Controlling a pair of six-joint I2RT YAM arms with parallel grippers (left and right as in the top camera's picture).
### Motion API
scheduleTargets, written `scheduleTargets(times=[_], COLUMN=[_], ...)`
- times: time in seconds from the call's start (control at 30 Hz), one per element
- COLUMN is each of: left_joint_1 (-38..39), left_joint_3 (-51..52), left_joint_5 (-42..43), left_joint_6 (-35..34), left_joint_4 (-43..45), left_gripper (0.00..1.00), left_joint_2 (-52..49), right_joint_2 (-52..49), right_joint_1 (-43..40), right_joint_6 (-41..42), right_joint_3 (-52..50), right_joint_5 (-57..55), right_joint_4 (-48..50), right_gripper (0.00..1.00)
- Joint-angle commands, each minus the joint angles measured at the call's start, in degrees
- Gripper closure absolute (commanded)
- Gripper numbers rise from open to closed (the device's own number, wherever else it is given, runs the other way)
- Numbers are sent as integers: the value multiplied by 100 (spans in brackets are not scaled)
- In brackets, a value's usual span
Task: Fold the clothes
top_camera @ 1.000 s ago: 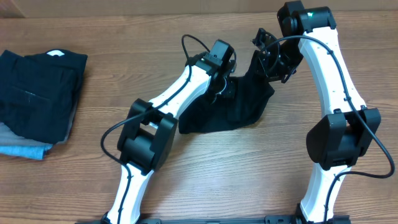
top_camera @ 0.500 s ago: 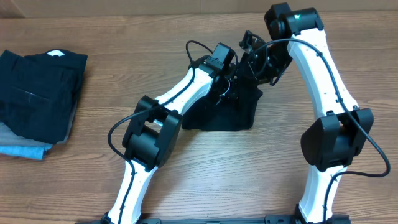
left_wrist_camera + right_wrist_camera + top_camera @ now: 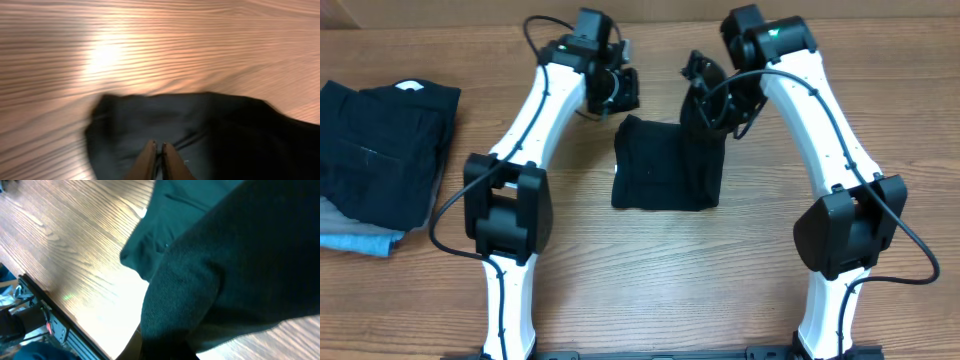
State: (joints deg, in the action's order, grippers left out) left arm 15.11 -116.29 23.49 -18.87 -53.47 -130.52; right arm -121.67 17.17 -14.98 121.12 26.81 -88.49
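Fabric fills the right wrist view, hiding the jaws. Overhead shows the T-shirt (image 3: 660, 170) lying folded, its far right corner raised into the right gripper (image 3: 708, 95), which is clamped on it. The left gripper (image 3: 158, 145), closed tight on nothing, hangs just beyond the far left corner, its arm (image 3: 545, 110) outstretched.

Folded black T-shirt (image 3: 660, 180) seemingly held by right gripper (image 3: 703, 100), left gripper (image 3: 623, 90) apart
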Motion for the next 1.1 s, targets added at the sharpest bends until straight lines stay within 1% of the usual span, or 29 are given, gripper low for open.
scheduleTargets(times=[0.0,0.03,0.13,0.2,0.27,0.3,0.33,0.37,0.43,0.5,0.57,0.63,0.67,0.7,0.73,0.77,0.8,0.87,0.9,0.93,1.0,1.03,1.07], left_joint_1=[-201,-221,-273,-323,-402,-446,-474,-503,-577,-621,-619,-625,-682,-728,-785,-824,-874,-979,-1034,-1102,-1244,-1298,-1314], left_joint_3=[-85,-85,-85,-85,-85,-85,-85,-85,-85,-85,-85,-85,-85,-85,-85,-85,-85,-85,-85,-87,-87,-87,-87], left_joint_5=[-643,-774,-1303,-1386,-1384,-1384,-1381,-1381,-1353,-1285,-852,-625,-570,-566,-562,-560,-527,-492,-330,39,1429,2194,2636], left_joint_6=[481,485,522,570,605,605,603,603,603,603,605,575,553,555,555,555,557,614,691,833,1331,1569,1773], left_joint_4=[-306,-354,-452,-533,-592,-590,-590,-590,-592,-616,-861,-1025,-1091,-1104,-1106,-1119,-1182,-1432,-1526,-1604,-1648,-1659,-1742], left_gripper=[89,89,82,77,76,75,75,75,74,73,71,69,68,67,67,67,67,66,66,67,81,96,96], left_joint_2=[162,162,162,162,162,162,162,164,162,164,164,164,164,164,164,164,164,164,164,164,166,166,168], right_joint_2=[289,289,269,260,260,260,260,258,258,258,258,258,258,258,258,260,260,273,275,275,278,280,280], right_joint_1=[367,463,673,706,706,706,706,706,728,732,737,745,778,800,857,881,887,789,686,568,323,170,39], right_joint_6=[26,26,26,26,24,26,26,28,28,28,26,28,28,26,24,4,-20,2,7,4,4,9,31], right_joint_3=[70,-22,-431,-750,-1128,-1333,-1440,-1521,-1578,-1578,-1578,-1578,-1578,-1578,-1578,-1578,-1569,-1456,-1360,-1224,-1005,-966,-966], right_joint_5=[177,177,177,177,177,179,179,184,339,846,931,933,935,938,1036,1176,1158,870,868,863,708,693,695], right_joint_4=[289,437,942,1239,1515,1652,1720,1781,1878,2020,2144,2203,2240,2245,2247,2247,2247,2162,2041,1843,1565,1506,1482], right_gripper=[96,96,96,96,95,92,87,78,78,78,78,66,47,42,28,20,18,18,18,18,21,25,44])
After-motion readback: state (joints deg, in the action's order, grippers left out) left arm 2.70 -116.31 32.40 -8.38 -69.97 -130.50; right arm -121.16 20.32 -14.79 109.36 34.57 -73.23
